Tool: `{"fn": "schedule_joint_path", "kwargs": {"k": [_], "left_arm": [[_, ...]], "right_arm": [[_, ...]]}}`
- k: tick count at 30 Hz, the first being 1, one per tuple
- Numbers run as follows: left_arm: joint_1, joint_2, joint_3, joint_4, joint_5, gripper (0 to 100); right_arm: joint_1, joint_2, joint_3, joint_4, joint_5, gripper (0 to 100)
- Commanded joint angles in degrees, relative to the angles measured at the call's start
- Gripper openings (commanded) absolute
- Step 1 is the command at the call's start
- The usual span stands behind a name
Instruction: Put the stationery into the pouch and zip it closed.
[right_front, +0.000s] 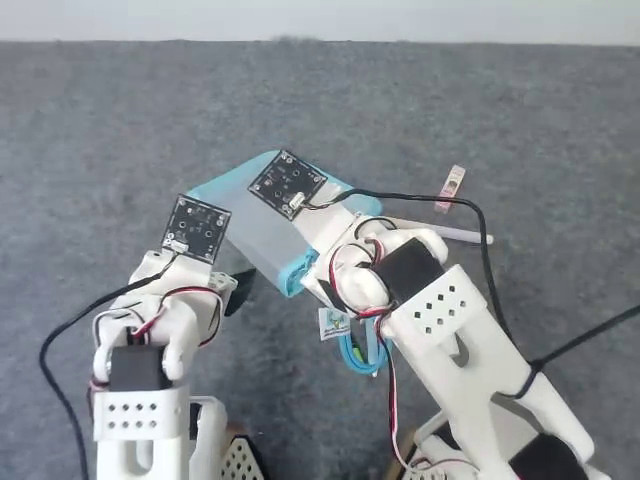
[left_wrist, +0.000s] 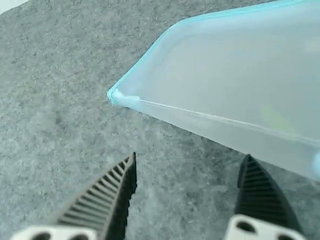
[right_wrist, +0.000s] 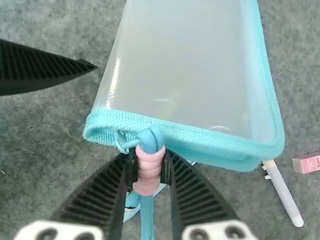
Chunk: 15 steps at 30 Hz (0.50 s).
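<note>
A translucent pouch (right_front: 255, 232) with teal trim lies on the grey carpet between my two arms. In the right wrist view my right gripper (right_wrist: 147, 156) is shut on the pink zip pull (right_wrist: 147, 170) at the pouch's (right_wrist: 190, 65) near end. My left gripper (left_wrist: 190, 157) stands open just short of the pouch's (left_wrist: 240, 75) corner, touching nothing; one of its fingers (right_wrist: 40, 72) shows beside the pouch. A white pen (right_wrist: 282, 190) and a pink eraser (right_wrist: 306, 162) lie on the carpet beside the pouch. Faint shapes show through the pouch wall.
In the high view the pen (right_front: 455, 235) and eraser (right_front: 452, 187) lie right of the pouch. A teal cord with a small tag (right_front: 333, 323) hangs under the right arm. A black cable (right_front: 480, 225) arcs over the pen. Bare carpet stretches beyond the pouch.
</note>
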Motion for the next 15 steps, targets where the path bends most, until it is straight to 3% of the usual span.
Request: {"fn": "schedule_joint_path", "kwargs": {"k": [1, 11, 15], "left_arm": [[-1.58, -1.41, -2.86, -1.85, -0.97, 31], [-16.88, -1.32, -2.68, -1.76, -1.14, 31], [-18.99, -1.23, -1.45, -2.37, -1.49, 31]], "right_arm": [[0.75, 0.75, -0.44, 0.40, -1.49, 0.6], [0.75, 3.30, -0.70, -0.13, -1.23, 0.6], [0.75, 3.12, -0.62, 0.13, -1.23, 0.6]]}}
